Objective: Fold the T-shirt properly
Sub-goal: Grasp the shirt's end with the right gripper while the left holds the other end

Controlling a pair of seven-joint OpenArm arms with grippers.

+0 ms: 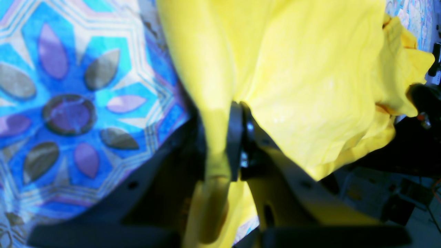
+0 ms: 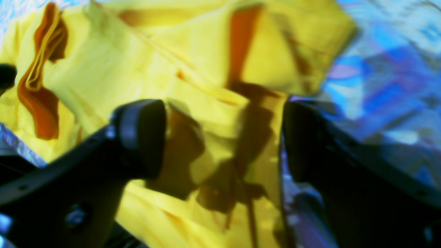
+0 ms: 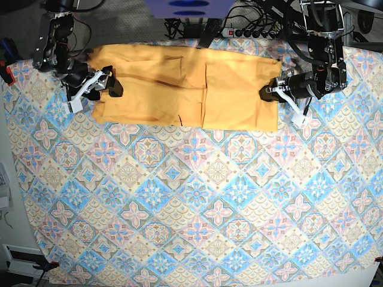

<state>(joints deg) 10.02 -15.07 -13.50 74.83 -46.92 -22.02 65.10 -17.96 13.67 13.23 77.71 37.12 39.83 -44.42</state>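
The yellow-orange T-shirt (image 3: 179, 89) lies as a long band across the far part of the table, with folds showing along its middle. My left gripper (image 3: 267, 93) is at the shirt's right edge; in the left wrist view its jaws (image 1: 237, 137) are shut on a pinch of the yellow fabric (image 1: 310, 86). My right gripper (image 3: 112, 85) is at the shirt's left edge. In the right wrist view it (image 2: 224, 137) stands wide open, with one black finger (image 2: 137, 137) over the rumpled cloth (image 2: 137, 69) and nothing gripped.
The blue-pink patterned tablecloth (image 3: 197, 203) covers the whole table. A power strip with cables (image 3: 245, 31) lies behind the far edge. A red clamp (image 3: 7, 73) sits at the left edge.
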